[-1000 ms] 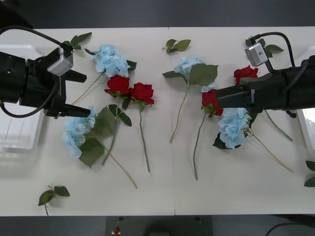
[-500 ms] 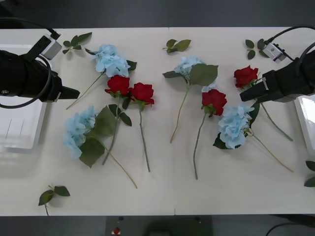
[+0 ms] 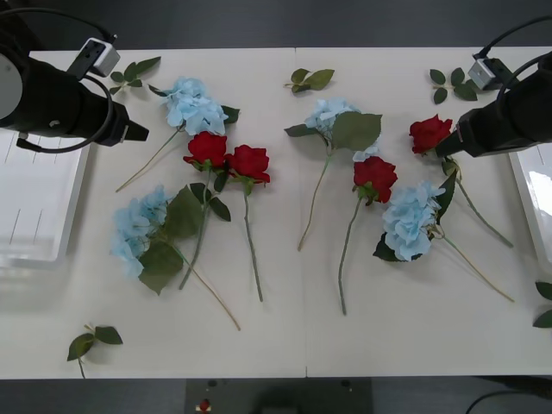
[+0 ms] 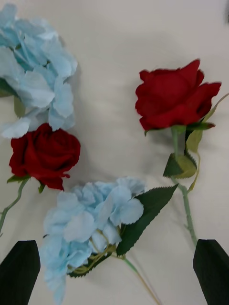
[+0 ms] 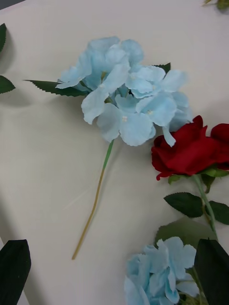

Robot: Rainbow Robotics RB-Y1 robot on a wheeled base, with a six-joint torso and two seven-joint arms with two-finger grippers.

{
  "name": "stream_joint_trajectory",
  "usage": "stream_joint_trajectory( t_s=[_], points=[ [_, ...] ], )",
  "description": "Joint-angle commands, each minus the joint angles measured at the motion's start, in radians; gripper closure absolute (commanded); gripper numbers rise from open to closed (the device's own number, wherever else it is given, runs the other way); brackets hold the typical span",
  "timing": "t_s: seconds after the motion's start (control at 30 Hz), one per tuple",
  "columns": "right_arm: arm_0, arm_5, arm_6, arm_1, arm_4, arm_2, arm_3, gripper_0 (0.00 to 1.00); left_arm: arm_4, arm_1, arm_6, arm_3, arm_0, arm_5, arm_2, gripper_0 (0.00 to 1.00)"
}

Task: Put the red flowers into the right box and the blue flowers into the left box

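1. Evidently both arms have pulled back. A second ago they reached in over the flowers; now the left gripper (image 3: 136, 134) sits near the tabletop's (image 3: 285, 336) far left corner, and the right gripper (image 3: 442, 148) sits by the right edge, beside the far-right rose (image 3: 429, 133).

2. Nothing went with them. Every flower lies where it lay, so I'd judge sorting has not begun.

3. Boxes: the left box (image 3: 39, 207) lies along the left edge and looks bare, while the right box (image 3: 536, 207) just peeks in at the right edge.

4. Blue flowers, all four on the tabletop: one near the far left (image 3: 195, 105), one toward the near left (image 3: 138, 228), one at the far middle (image 3: 329, 114), one right of centre (image 3: 409, 217).

5. Red flowers: a touching pair left of centre (image 3: 207, 148) (image 3: 250, 162), one right of centre (image 3: 374, 178), and the far-right rose. That makes four roses by my count.

6. Jaws: both wrist views show the black fingertips (image 4: 20, 267) (image 5: 14, 264) set wide at the corners, with nothing between them.

7. What this means, I'd say: the arms are re-aiming. The right wrist view centres on roses and a blue cluster, the left on the far-left blue cluster with its bare stem (image 5: 93, 205), a plausible next grasp.
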Motion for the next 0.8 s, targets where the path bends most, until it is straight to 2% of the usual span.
stream_joint_trajectory(
  t_s=[0.03,0.33,0.6,0.8],
  points=[
    [-0.027,-0.084,0.013,-0.001,0.078,0.052,0.002,0.06,0.002,0.019,0.001,0.118,-0.112,-0.075,-0.098,0.0],
    [-0.062,-0.273,0.01,0.008,0.156,0.212,0.105,0.06,0.007,-0.026,-0.013,0.372,-0.282,-0.11,-0.28,0.0],
    [-0.123,-0.337,0.028,0.08,0.184,0.236,0.269,0.06,-0.01,-0.108,-0.027,0.527,-0.357,-0.181,-0.36,0.0],
    [-0.16,-0.425,0.034,0.091,0.21,0.336,0.341,0.06,-0.043,-0.185,-0.028,0.651,-0.401,-0.23,-0.402,0.0]
  ],
)
